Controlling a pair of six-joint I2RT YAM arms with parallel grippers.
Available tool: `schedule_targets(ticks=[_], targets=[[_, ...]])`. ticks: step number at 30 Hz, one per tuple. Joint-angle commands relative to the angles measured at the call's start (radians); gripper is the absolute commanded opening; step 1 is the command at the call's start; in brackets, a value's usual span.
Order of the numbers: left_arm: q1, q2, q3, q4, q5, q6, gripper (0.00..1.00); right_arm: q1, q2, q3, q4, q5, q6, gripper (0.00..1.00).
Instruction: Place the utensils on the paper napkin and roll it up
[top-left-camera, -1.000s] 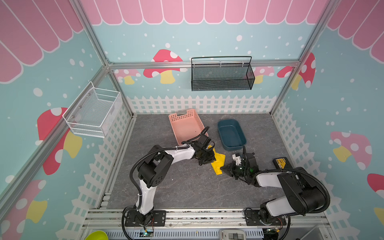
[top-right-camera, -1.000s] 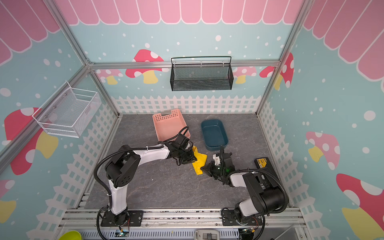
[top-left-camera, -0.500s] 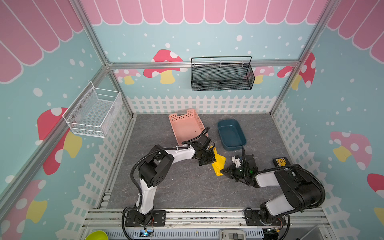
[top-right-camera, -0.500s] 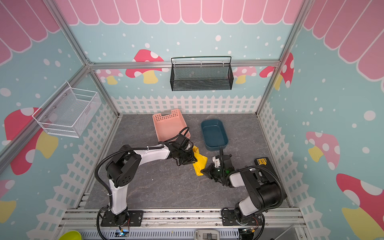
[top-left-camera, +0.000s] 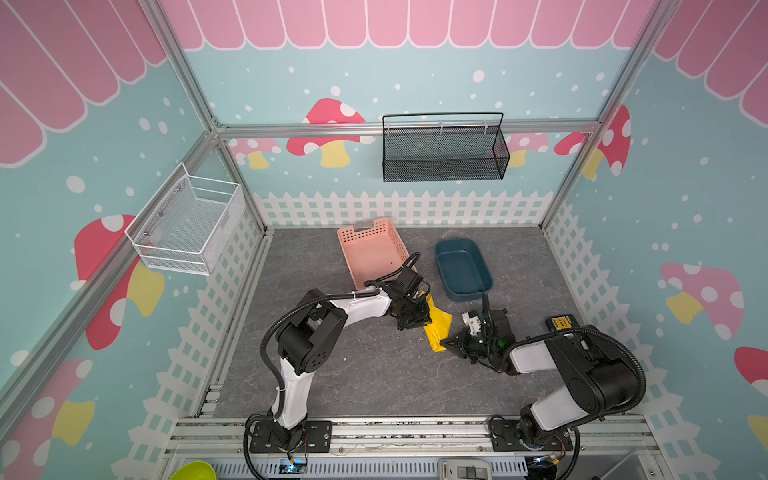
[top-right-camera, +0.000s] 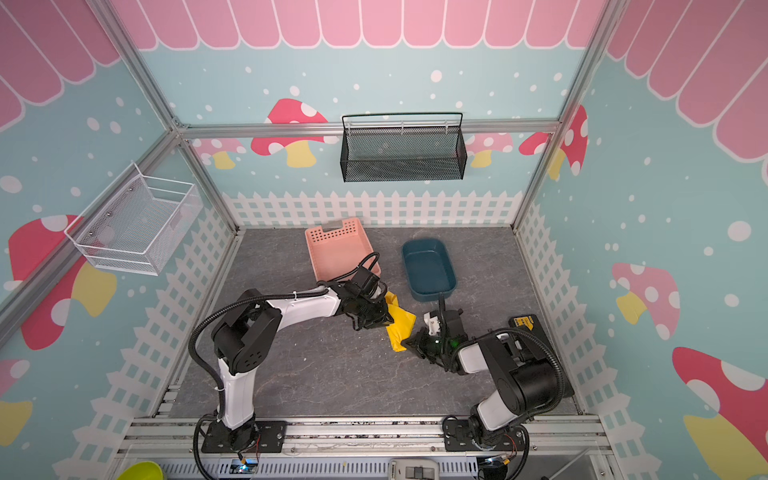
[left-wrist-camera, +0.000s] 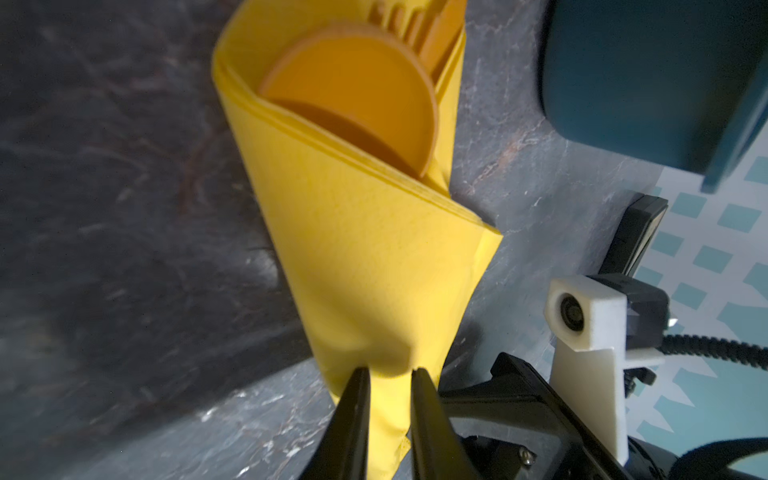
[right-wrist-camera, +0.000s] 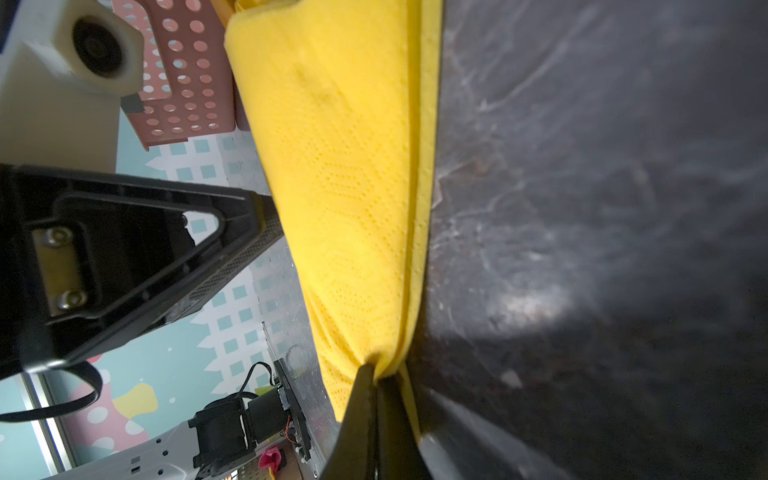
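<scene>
The napkin (top-left-camera: 437, 326) lies rolled into a cone on the counter (top-left-camera: 374, 374), between the two tools and just in front of the basket (top-left-camera: 361, 239) and tray (top-left-camera: 457, 243). Its long axis runs front to back, with the wide mouth toward the back and the narrow tail toward the front. The left tool (left-wrist-camera: 390, 372) is slightly open over the roll. The right tool (right-wrist-camera: 376, 370) is pinched tight on the tail.

Of the utensils (left-wrist-camera: 332, 75), only the spoon (left-wrist-camera: 365, 104) bowl and fork (left-wrist-camera: 399, 20) tines show at the mouth. The handles are wrapped out of sight, and a flat strip beside the tines is cut off. In both top views the utensils are hidden.
</scene>
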Motion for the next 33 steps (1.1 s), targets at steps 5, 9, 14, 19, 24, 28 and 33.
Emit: schedule_targets(ticks=[5, 9, 14, 19, 24, 28, 33], targets=[[-0.045, -0.016, 0.004, -0.044, 0.056, 0.015, 0.09, 0.004, 0.027, -0.014, -0.066, 0.033, -0.010, 0.00], [-0.060, -0.007, -0.010, -0.043, 0.075, 0.025, 0.08, 0.004, 0.022, -0.009, -0.072, 0.033, -0.009, 0.00], [-0.066, -0.008, -0.016, -0.031, 0.116, 0.038, 0.07, 0.004, 0.027, 0.000, -0.080, 0.028, -0.011, 0.00], [-0.069, -0.014, -0.050, -0.033, 0.112, 0.054, 0.06, 0.004, 0.018, 0.003, -0.088, 0.034, -0.013, 0.00], [-0.070, 0.019, -0.072, -0.055, 0.104, 0.071, 0.06, 0.004, -0.003, 0.020, -0.107, 0.031, -0.011, 0.00], [-0.069, 0.032, -0.063, -0.081, 0.085, 0.088, 0.06, 0.004, -0.039, 0.056, -0.149, 0.023, -0.022, 0.00], [-0.067, 0.035, -0.052, -0.108, 0.070, 0.102, 0.07, 0.004, -0.086, 0.104, -0.241, 0.036, -0.063, 0.00]])
